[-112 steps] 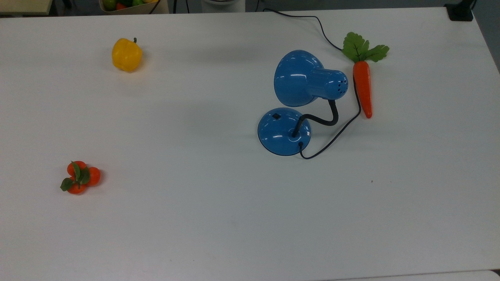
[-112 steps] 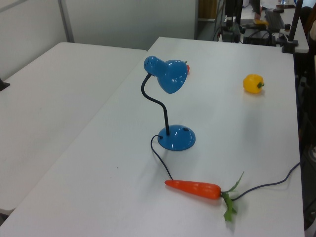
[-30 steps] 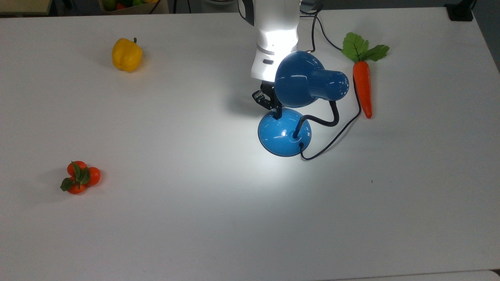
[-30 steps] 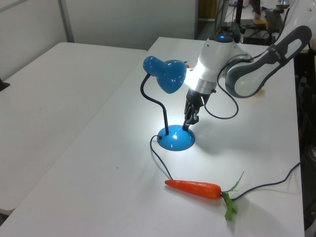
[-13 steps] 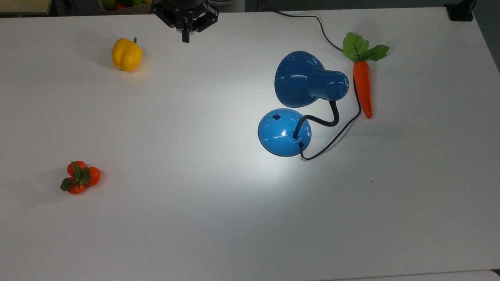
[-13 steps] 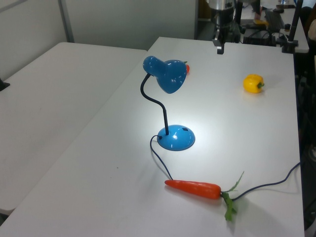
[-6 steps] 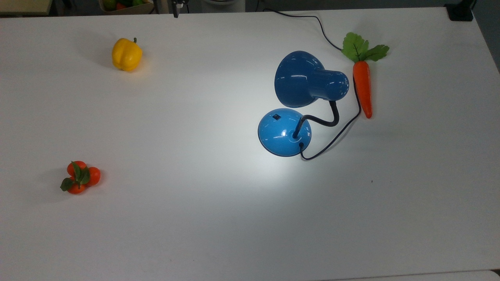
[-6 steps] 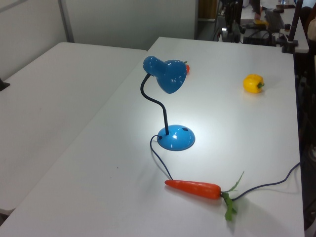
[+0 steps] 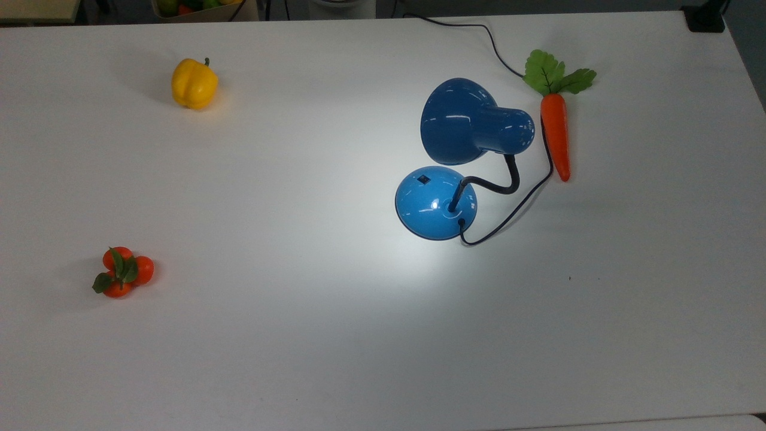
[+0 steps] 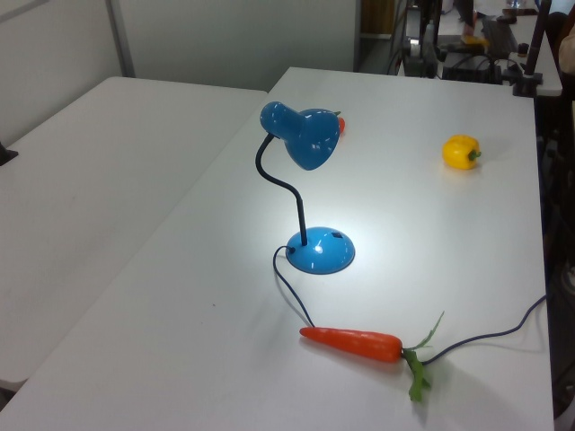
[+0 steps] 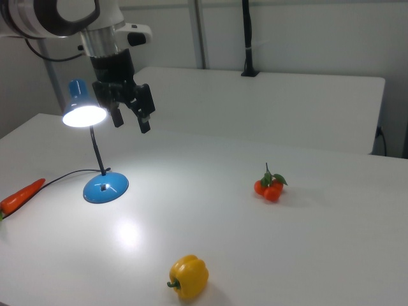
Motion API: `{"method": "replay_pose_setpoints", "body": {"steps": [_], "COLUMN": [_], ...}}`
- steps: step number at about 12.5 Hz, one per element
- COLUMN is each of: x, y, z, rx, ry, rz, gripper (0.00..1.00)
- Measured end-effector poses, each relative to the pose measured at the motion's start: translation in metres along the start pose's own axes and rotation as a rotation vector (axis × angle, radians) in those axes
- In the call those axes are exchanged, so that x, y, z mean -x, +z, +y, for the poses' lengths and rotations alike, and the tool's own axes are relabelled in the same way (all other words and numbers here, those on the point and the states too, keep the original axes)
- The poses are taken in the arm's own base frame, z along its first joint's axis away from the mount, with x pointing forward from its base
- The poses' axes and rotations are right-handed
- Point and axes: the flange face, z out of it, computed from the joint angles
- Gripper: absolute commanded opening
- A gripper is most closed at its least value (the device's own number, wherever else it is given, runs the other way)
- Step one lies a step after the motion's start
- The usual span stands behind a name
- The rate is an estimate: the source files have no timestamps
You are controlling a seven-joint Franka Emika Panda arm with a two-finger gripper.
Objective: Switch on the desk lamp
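**Lamp lit, hand spread**

Top view: desk lamp (image 9: 461, 155) right of centre on desk (image 9: 299, 335), glowing pool beneath; carrot (image 9: 555, 134) just right.

Left view: lamp mid-frame, yellow pepper (image 10: 461, 152) upper right.

Right view: hand (image 11: 130, 119) upper left, fingers parted, empty, beside glowing shade.

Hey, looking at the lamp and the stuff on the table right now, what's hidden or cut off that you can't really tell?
- Bulb of the desk lamp: the shade covers it in the top view; in the right view its glare washes it out.
- Switch position: too small to read in the top view.
- Where the cord plugs in: it runs off the top view's upper edge.
- Clementines: mostly behind the shade in the left view.
- Carrot: cut by the right view's left edge.
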Motion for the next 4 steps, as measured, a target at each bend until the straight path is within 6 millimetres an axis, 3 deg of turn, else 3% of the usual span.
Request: {"method": "replay_pose_setpoints", "body": {"steps": [4], "x": [0.0016], "y": [-0.0027], "z": [0.0003], "rx": [0.001], "ry": [0.0], "rz": [0.004], "gripper": [1.0]}}
